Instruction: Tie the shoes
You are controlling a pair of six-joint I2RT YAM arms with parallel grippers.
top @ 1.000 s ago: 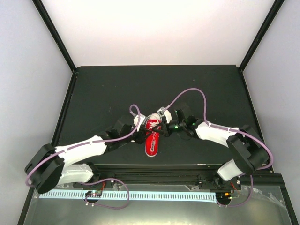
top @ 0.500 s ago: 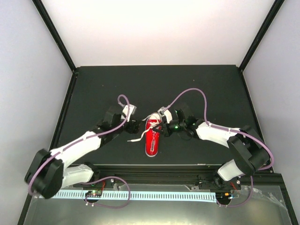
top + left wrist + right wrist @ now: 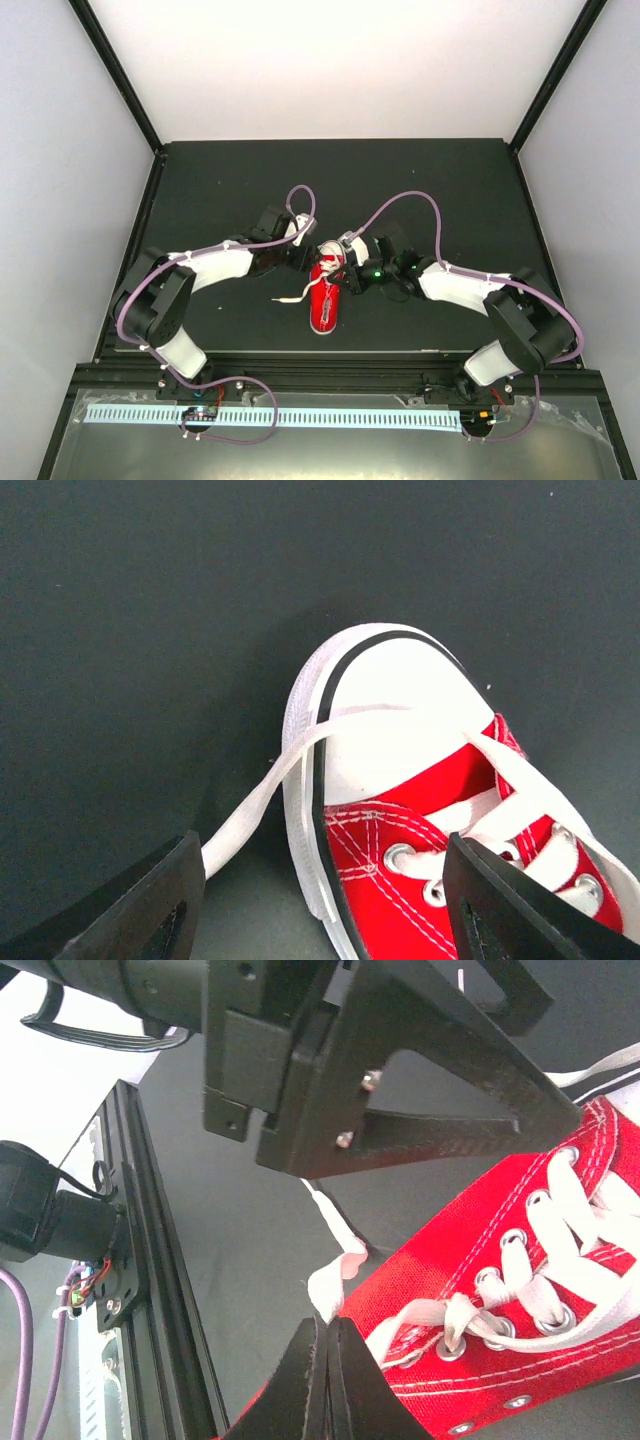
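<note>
The small red canvas sneaker with a white rubber toe cap [image 3: 324, 300] lies in the middle of the black desk [image 3: 220, 190], between the two arms. The left hand [image 3: 320, 845] is spread wide just beside the toe cap and holds nothing. A loose white lace [image 3: 262, 798] runs over the toe cap and down to the desk near one of its fingers. The right hand [image 3: 326, 1322] is pressed together at the side of the sneaker and seems to pinch a short piece of white lace [image 3: 328, 1278] at its very tips.

I think the main risk is a missed grasp. The loose white lace crosses over the sole edge, so the left hand may close on rubber or on nothing. The pinch at the tips looks thin and could slip under a pull. Nothing holds the sneaker down, so a pull may drag or turn it. The two hands are very near and could also knock each other.
</note>
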